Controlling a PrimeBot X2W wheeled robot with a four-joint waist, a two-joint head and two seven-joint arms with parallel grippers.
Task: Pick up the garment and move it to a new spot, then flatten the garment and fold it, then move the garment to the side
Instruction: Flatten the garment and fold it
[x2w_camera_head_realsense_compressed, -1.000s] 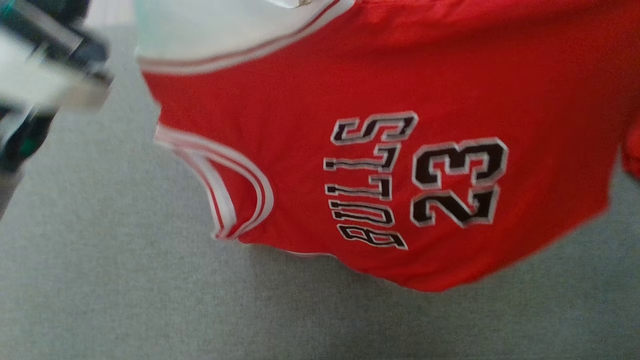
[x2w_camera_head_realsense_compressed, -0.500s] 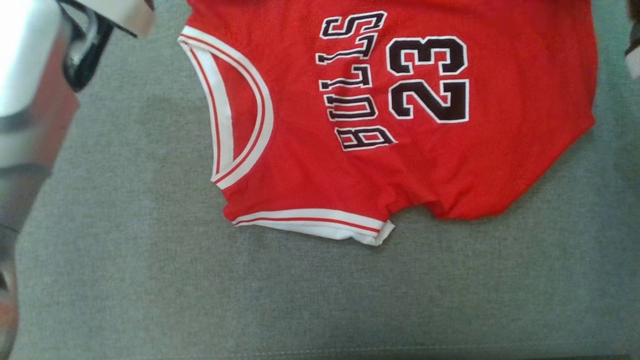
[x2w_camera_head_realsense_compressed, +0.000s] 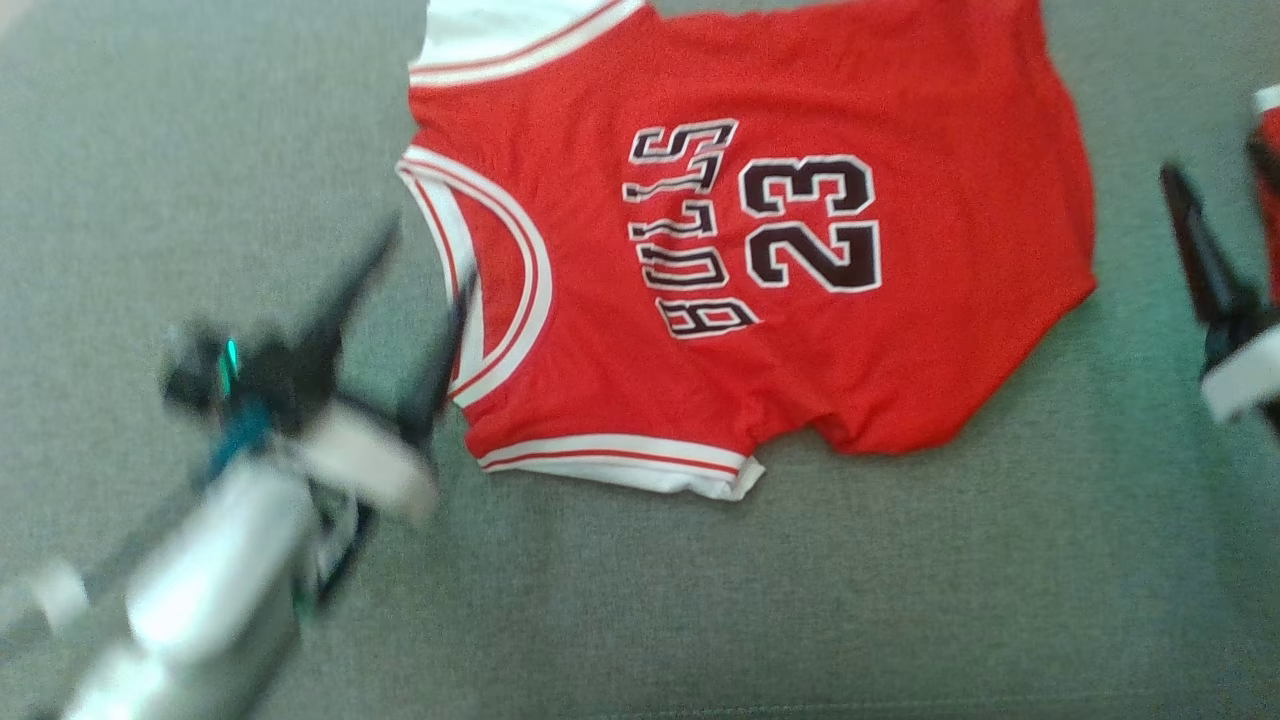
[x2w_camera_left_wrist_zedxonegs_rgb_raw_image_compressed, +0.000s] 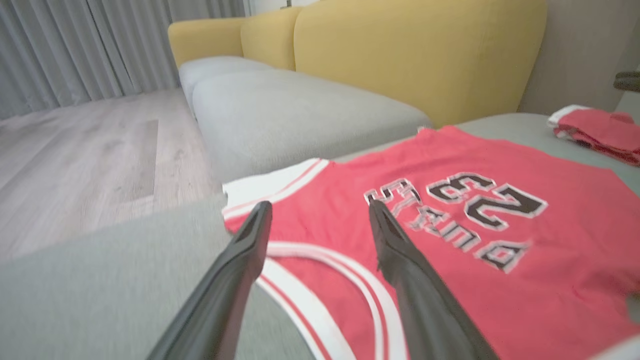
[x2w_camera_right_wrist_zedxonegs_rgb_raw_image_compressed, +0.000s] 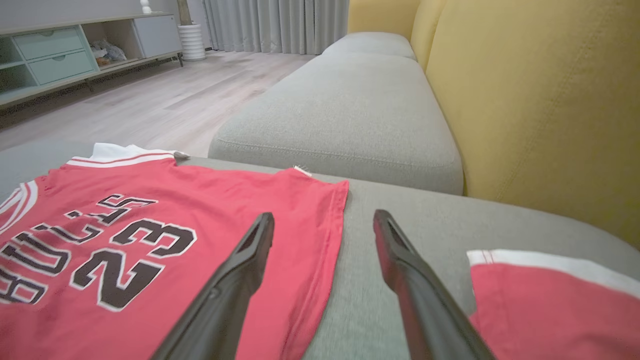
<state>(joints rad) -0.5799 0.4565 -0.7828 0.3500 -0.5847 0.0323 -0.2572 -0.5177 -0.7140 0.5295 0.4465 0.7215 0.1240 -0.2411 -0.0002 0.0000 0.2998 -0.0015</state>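
- The jersey is red and lies spread out, front up, on the grey sofa seat. It sits in the upper middle of the head view.
- Black letters edged in white spell "BULLS". Beside them is a large "23" in the same style. Both run sideways in the head view.
- White bands with thin red stripes trim the neckline. The same trim runs along the near edge and the far left corner.
- The cloth is bunched and wrinkled at its near right edge. Elsewhere it lies fairly flat.
- A small tag sticks out at the far edge in the right wrist view. It is too small to read.
- The left gripper has its two dark fingers spread wide, with nothing clamped between them.
- In the head view it is blurred at the jersey's left side, and one fingertip overlaps the neckline trim. I cannot tell whether it touches the cloth.
- The right gripper is also spread wide and holds nothing.
- It sits above the jersey's right edge and the bare seat beside it.
- A second red garment with white trim lies on the seat to the right, apart from the jersey.
- Yellow backrests rise behind the seat.
- Further off are a pale wood floor, grey curtains and a low cabinet with drawers.
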